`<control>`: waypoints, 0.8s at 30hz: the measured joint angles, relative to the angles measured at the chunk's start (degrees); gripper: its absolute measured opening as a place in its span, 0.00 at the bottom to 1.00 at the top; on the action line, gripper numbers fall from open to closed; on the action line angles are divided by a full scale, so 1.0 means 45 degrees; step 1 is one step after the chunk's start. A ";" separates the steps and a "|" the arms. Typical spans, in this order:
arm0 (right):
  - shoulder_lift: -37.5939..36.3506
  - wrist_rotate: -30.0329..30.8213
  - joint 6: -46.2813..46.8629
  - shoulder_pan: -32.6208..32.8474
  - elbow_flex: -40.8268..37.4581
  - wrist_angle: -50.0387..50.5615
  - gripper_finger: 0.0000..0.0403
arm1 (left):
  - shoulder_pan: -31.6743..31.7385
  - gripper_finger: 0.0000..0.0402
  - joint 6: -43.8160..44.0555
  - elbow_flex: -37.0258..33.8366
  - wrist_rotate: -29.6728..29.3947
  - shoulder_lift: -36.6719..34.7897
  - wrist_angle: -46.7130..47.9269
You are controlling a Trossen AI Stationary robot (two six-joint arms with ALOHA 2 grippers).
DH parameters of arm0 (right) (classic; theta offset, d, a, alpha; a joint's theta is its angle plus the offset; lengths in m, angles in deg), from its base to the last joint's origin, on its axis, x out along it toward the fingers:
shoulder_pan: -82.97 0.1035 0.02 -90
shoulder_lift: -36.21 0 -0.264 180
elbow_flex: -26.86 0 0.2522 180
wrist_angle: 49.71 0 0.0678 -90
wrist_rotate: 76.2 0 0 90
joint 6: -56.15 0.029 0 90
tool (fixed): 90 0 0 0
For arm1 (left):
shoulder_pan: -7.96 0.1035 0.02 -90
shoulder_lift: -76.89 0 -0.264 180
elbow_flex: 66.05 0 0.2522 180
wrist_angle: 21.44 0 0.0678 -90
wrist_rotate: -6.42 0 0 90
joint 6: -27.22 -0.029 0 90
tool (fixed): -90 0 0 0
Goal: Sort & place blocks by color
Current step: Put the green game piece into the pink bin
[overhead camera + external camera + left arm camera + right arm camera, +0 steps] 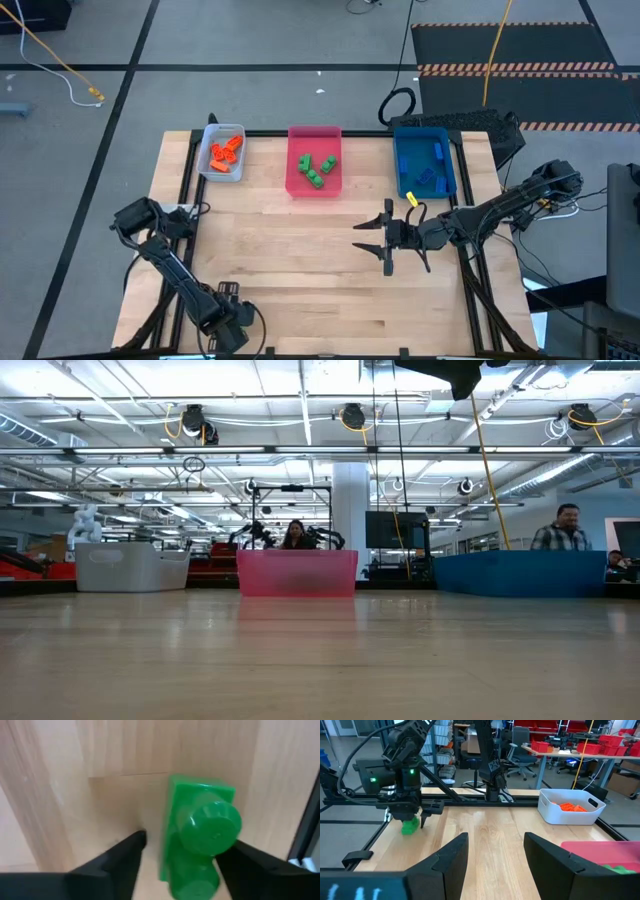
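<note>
Only the wrist views show the left end effector (177, 857) straddling, seemingly pinching, a green block (197, 837).

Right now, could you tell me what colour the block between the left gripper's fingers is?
Green. The block shows best in the left wrist view.

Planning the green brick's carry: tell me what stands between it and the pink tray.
Nothing visible does. The green brick sits between the left gripper's fingers at the table's near-left corner; bare wood stretches from there to the pink tray. The right gripper hovers off to the side.
</note>
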 joint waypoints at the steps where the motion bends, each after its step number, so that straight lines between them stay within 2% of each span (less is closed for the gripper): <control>1: 0.0000 0.0000 -0.0004 0.0000 0.0000 -0.0001 0.46 | 0.0116 0.56 -0.0321 -0.0005 0.0025 -0.0033 0.0019; 5: 0.0000 0.0000 -0.0007 0.0000 0.0000 -0.0006 0.46 | 0.0929 0.33 -0.1583 -0.0049 0.0271 -0.0359 0.0073; 14: 0.0000 0.0000 -0.0122 0.0000 0.0000 -0.0013 0.46 | 0.4377 0.33 -0.4862 -0.0092 -0.1955 -0.2466 0.0147; 17: 0.0000 0.0002 -0.0199 0.0000 0.0000 -0.0011 0.46 | 0.5924 0.33 -0.6334 -0.0081 -0.3414 -0.3391 0.0014; 24: 0.0000 0.0005 -0.0204 0.0000 0.0000 -0.0011 0.46 | 0.9812 0.33 -1.0073 -0.0053 -0.5105 -0.4557 -0.2022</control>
